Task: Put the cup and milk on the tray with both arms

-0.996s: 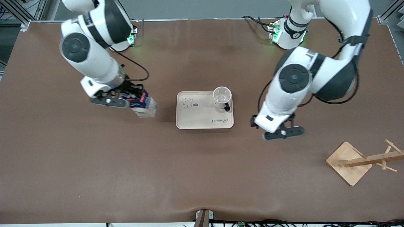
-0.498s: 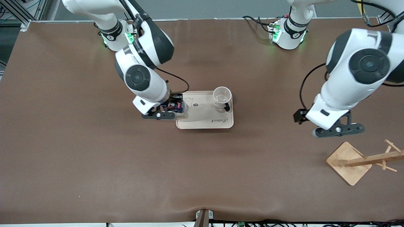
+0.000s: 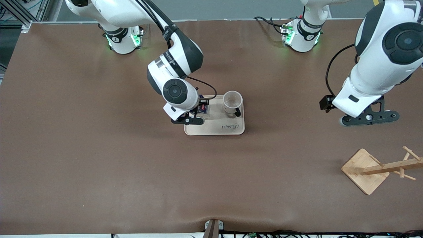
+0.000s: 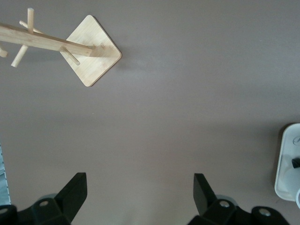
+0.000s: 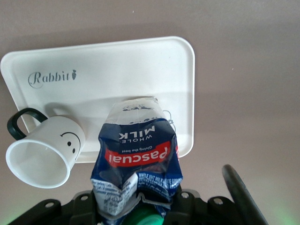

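The cream tray (image 3: pixel 214 129) lies mid-table. The white cup (image 3: pixel 232 101) stands on the tray's corner toward the left arm's end, with its black handle toward the front camera. My right gripper (image 3: pixel 191 116) is shut on the dark-blue milk carton (image 3: pixel 203 109) and holds it upright over the tray's end toward the right arm. In the right wrist view the milk (image 5: pixel 136 157) hangs over the tray (image 5: pixel 117 70) beside the smiley cup (image 5: pixel 44 150); whether its base touches the tray I cannot tell. My left gripper (image 3: pixel 368 118) is open and empty over bare table; its fingers (image 4: pixel 75 192) stand wide apart.
A wooden rack with pegs (image 3: pixel 380 168) lies on its square base near the left arm's end, nearer the front camera; it also shows in the left wrist view (image 4: pixel 89 51). The tray's edge shows in the left wrist view (image 4: pixel 287 164).
My right arm has carried the milk from the right arm's end of the table to over the tray. My left arm has drawn away from the tray toward its own end.
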Robot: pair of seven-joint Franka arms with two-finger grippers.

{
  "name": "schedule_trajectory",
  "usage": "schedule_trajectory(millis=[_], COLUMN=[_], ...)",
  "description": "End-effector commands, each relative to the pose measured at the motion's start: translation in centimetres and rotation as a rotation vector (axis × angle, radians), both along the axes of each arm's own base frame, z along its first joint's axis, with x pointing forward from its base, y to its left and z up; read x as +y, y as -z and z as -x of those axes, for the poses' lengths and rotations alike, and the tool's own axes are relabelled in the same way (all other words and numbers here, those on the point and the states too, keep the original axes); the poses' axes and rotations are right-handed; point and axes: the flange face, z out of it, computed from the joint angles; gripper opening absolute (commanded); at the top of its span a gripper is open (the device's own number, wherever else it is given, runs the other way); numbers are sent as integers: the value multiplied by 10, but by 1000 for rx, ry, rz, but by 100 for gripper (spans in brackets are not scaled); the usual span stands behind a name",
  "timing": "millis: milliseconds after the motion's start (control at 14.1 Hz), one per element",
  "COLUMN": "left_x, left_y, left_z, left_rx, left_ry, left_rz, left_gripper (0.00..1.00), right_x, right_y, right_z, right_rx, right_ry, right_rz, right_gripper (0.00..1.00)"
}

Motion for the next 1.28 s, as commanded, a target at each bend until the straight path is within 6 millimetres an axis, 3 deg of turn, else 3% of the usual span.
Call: schedule_trajectory(millis=[0, 213, 285, 427, 640, 711, 782, 996, 1209], left_x=[29, 79, 85, 89, 88, 87, 87, 86, 68], left_y=[-27, -41, -46, -47, -41, -41, -42, -53, -50], left_z=[16, 30, 37, 47, 64, 64, 64, 61, 64], left_rx=[12, 19, 14, -7, -48, -46, -47, -66, -44], left_ry=[38, -9, 9, 18, 25, 28, 29, 22, 38], left_rz=[63, 151, 147, 148, 144, 144, 146, 197, 187], left_gripper=[100, 100, 100, 100, 100, 100, 100, 100, 100], right_x=[5, 13, 13, 17, 22, 22, 22, 19, 19], right_y=[-5, 0, 5, 15, 20, 20, 20, 18, 12], right_z=[-2, 5, 5, 1, 4, 4, 4, 2, 1], right_rx=[-22, -72, -79, -116, -125, -125, -126, -124, -123], right_ry=[-10, -42, -26, -22, -11, -9, -9, -20, -14], right_rz=[35, 99, 116, 121, 113, 112, 111, 109, 99], right_gripper=[28, 29, 31, 51, 54, 92, 100, 100, 100])
